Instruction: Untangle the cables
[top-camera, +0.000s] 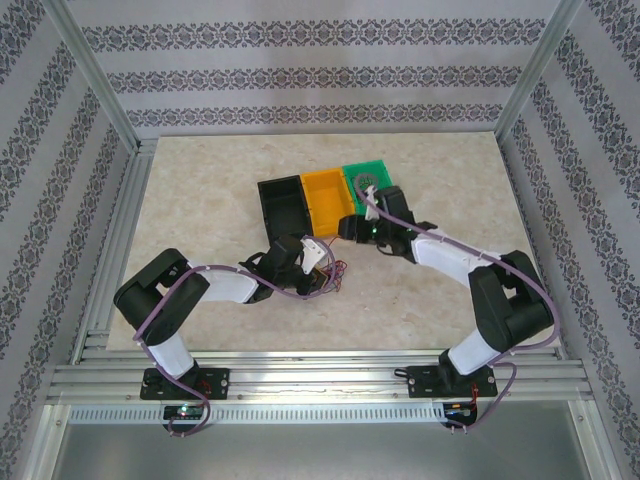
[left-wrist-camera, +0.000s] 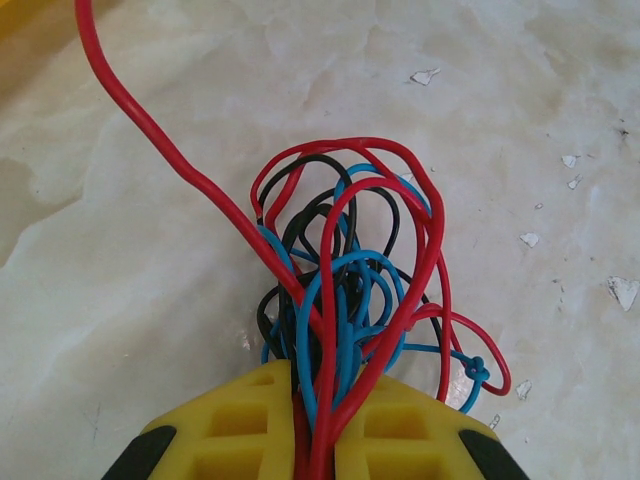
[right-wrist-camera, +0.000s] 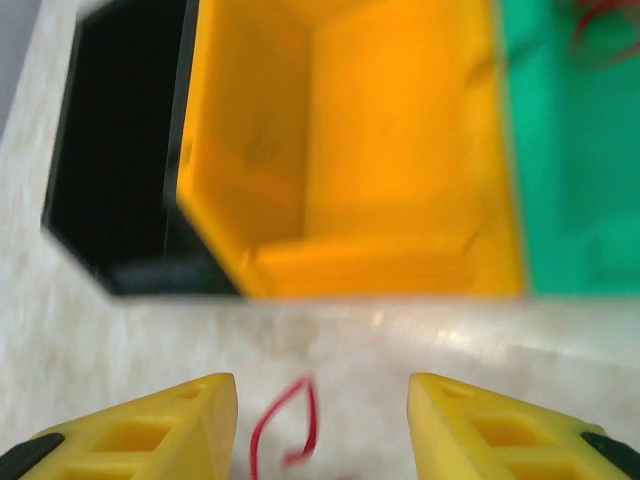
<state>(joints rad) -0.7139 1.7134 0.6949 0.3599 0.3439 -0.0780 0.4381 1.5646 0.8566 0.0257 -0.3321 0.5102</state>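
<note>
A: Cables (left-wrist-camera: 340, 300) sit bunched on the tabletop (left-wrist-camera: 120, 250), on the near side of the orange bin (right-wrist-camera: 380, 180); the left pincer (left-wrist-camera: 315, 440) clamps them.
B: The right pincer (right-wrist-camera: 320, 420), before that bin, gapes over a red strand (right-wrist-camera: 257, 438). Pulling could tighten the knot.

Thin red, blue and black cables (left-wrist-camera: 345, 300) lie tangled together.

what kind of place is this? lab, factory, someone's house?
Most likely a lab robot cell. An aluminium frame boxes in a table with printed backdrop walls. The left arm and right arm are bolted at its edge, with sorting bins and tangled cables as props.
</note>
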